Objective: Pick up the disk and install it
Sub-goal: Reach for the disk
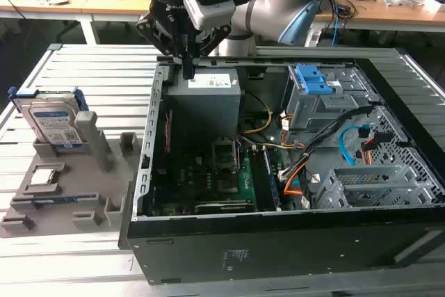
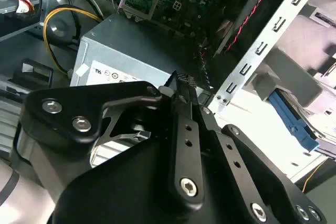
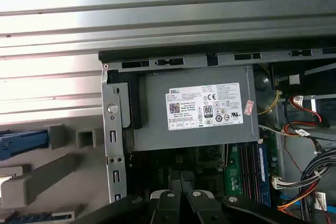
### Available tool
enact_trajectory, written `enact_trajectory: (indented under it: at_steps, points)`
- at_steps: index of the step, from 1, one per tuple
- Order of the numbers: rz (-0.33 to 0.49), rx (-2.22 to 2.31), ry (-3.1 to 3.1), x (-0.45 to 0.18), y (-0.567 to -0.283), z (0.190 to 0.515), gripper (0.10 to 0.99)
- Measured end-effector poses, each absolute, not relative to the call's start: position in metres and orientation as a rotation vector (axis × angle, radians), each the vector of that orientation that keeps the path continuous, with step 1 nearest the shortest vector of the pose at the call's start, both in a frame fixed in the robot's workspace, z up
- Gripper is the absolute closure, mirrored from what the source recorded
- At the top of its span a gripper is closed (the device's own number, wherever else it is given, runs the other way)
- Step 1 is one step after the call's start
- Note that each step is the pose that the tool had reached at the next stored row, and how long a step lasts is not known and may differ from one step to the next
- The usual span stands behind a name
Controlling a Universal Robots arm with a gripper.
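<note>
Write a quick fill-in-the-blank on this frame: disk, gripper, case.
1. The disk stands upright in the grey holder at the exterior view's ____ side.
2. The gripper hangs over the power supply in the open case, fingers shut, holding ____.
3. The side rails on the disk are ____.

Missing words: left; nothing; blue.

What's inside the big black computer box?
A grey power supply, a green circuit board, a blue-topped drive cage and coloured cables. Whatever lies under the power supply and the cage is covered.
</note>
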State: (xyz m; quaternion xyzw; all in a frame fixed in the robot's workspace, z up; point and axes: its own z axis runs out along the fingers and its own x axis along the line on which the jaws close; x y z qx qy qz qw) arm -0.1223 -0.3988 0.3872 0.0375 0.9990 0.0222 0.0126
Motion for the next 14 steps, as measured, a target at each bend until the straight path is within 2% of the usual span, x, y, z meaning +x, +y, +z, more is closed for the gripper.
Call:
enact_trajectory:
  at_steps: [14]
  points:
    - [0.069,0.117,3.114,-0.155,-0.399,0.387,0.98]
